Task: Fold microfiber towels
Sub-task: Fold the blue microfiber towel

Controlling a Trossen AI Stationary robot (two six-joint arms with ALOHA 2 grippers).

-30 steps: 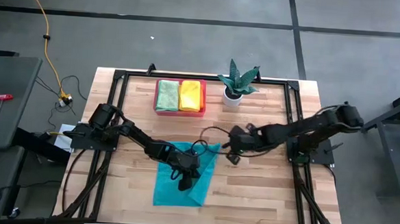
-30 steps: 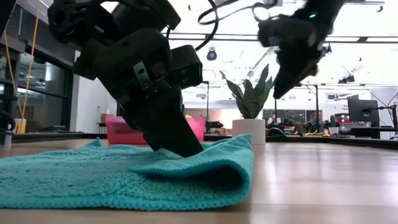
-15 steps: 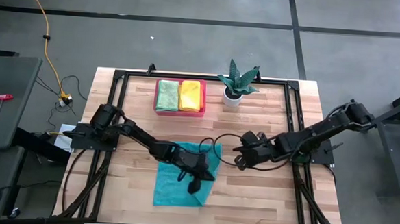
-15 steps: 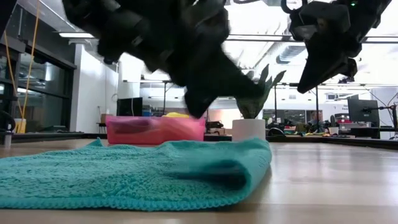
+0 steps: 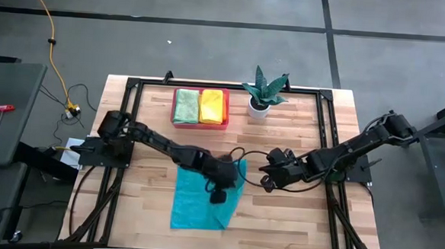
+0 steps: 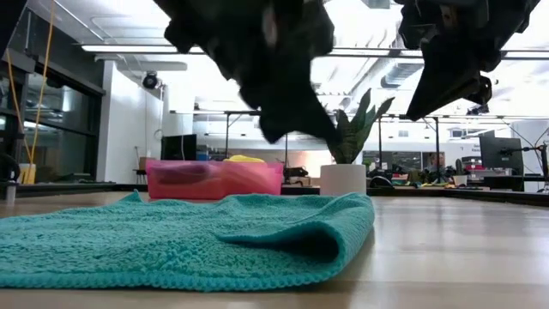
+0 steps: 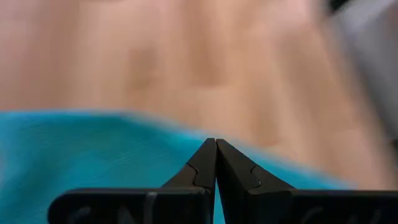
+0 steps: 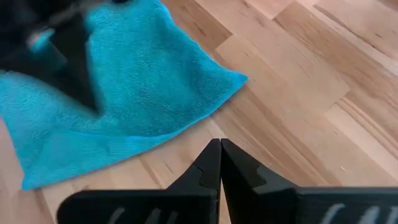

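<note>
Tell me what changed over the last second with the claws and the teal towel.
The left claw, shut, lifted off the teal microfiber towel it was pressing and shifted toward its right edge. The right claw, shut and empty, drew back from the towel's corner. The towel's rolled fold shifted a little to the right; the pink rectangular tray of folded cloths and the potted plant stayed put.

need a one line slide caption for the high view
Both shut grippers, left above the teal towel and right beside it; green and yellow towels fill the pink tray.
</note>
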